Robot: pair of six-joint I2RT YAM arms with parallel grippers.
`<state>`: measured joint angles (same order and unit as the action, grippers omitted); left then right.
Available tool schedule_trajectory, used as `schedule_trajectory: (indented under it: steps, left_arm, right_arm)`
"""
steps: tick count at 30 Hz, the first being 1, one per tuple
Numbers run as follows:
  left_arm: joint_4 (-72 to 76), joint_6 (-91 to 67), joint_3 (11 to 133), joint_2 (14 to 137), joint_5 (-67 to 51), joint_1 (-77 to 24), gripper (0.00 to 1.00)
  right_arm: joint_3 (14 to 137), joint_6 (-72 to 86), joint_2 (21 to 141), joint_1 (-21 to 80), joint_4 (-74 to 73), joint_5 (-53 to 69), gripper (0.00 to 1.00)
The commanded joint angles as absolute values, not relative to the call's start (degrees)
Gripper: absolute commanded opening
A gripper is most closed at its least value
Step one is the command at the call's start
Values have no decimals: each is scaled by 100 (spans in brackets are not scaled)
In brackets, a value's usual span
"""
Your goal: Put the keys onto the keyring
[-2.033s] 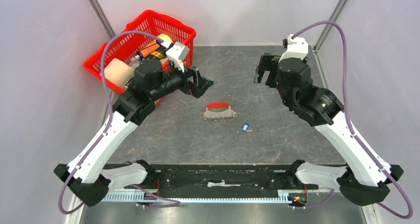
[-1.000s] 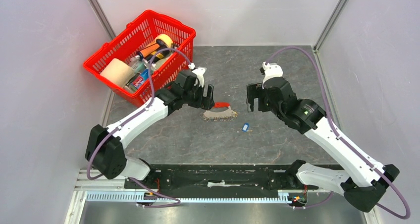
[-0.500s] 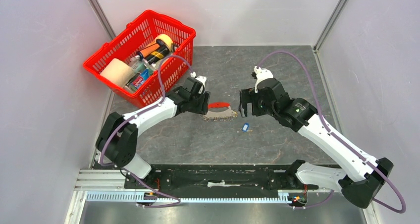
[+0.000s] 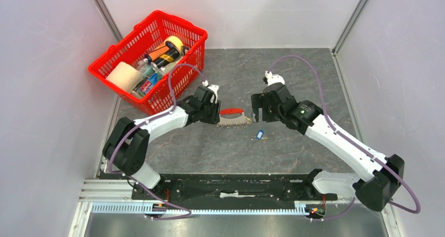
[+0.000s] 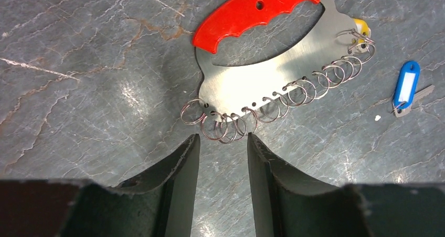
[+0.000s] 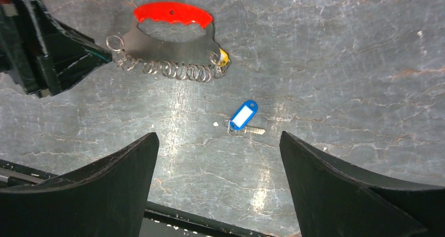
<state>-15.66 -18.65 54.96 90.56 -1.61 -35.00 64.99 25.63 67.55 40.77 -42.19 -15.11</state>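
Observation:
The keyring lies flat mid-table: a red crescent handle on a steel plate fringed with several split rings. My left gripper is low at its left end. In the left wrist view the left gripper is open with a narrow gap, nothing between the fingers, and the tips sit just short of the leftmost rings. The blue-tagged key lies apart to the lower right of the keyring. My right gripper hangs wide open above the key; from its own wrist the right gripper holds nothing.
A red basket full of household items stands at the back left. A small yellow tag hangs at the keyring's right end. A white speck lies beside the key. The black rail runs along the near edge.
Both arms came in toward the table's middle and lower. The left jaws narrowed at the keyring's left end. The right gripper slid slightly left, staying wide.

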Motion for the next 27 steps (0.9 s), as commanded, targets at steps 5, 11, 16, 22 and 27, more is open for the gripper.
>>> schedule_trajectory:
  steps: [5, 11, 16, 22, 27]
  left_arm:
    - [-1296, -1984, 5370, 8816, 313, -3489, 46]
    - [-1304, -1907, 5522, 9120, 545, -3472, 48]
    - [-1163, -1908, 5589, 9442, 448, -3439, 48]
    - [-1099, -1887, 5609, 9582, 387, -3341, 45]
    - [-1057, -1872, 5535, 9554, 357, -3325, 42]
  right_arm:
    - [6199, 2988, 6847, 4080, -3735, -1211, 93]
    - [6141, 2988, 6939, 4079, -3684, -1017, 93]
    - [6086, 2961, 6890, 4083, -3661, -991, 93]
    - [6024, 2922, 6784, 4085, -3604, -976, 94]
    - [5982, 2926, 6783, 4081, -3555, -932, 94]
